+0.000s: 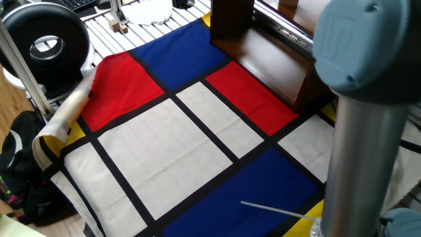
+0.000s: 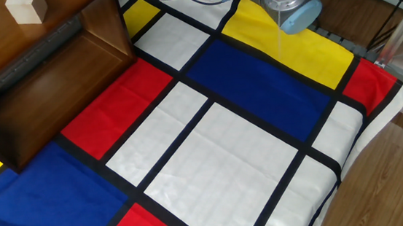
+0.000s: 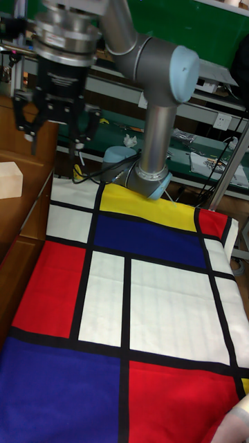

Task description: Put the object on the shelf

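The object, a pale wooden cube [image 2: 28, 7], rests on the top board of the dark brown shelf [image 2: 44, 75] at the table's left. In the tall view the cube [image 3: 8, 180] shows at the left edge on the shelf [image 3: 28, 208]. My gripper [image 3: 54, 135] hangs above and to the right of it, apart from it. Its fingers [image 3: 78, 142] are spread open and hold nothing. In one fixed view the shelf [image 1: 263, 52] stands at the back right, behind the arm's grey column [image 1: 365, 151]. The gripper is out of both fixed views.
A cloth of red, blue, white and yellow panels [image 2: 212, 149] covers the table. At its far edge are a black round device [image 1: 46, 43], a rolled sheet [image 1: 66, 112], tiny wooden blocks [image 1: 118, 26] and a black bag [image 1: 20, 171]. The arm's lower joint hangs over the yellow panel's edge.
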You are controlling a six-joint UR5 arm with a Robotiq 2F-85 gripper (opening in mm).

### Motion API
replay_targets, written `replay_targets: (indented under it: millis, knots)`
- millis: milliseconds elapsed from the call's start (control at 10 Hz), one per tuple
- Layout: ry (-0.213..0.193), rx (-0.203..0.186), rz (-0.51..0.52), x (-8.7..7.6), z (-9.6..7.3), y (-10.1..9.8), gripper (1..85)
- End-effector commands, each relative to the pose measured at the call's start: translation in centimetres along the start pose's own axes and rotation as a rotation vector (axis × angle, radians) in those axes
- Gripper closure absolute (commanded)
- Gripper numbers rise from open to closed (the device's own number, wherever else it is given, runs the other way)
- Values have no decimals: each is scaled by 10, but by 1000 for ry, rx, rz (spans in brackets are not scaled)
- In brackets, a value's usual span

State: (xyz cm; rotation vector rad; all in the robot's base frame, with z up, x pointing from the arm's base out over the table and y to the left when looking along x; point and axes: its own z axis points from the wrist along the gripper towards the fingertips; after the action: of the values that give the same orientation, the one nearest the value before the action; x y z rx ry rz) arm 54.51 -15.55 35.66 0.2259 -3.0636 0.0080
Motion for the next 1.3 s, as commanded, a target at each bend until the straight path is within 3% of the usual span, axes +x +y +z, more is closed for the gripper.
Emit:
replay_targets:
  millis: [0,600,900,1200]
  knots:
    - [-33,13,46,1,6,30,273]
    - [-52,57,104,14,13,43,360]
    - [-90,70,142,16,22,45,507]
    - [-111,56,158,24,26,59,547]
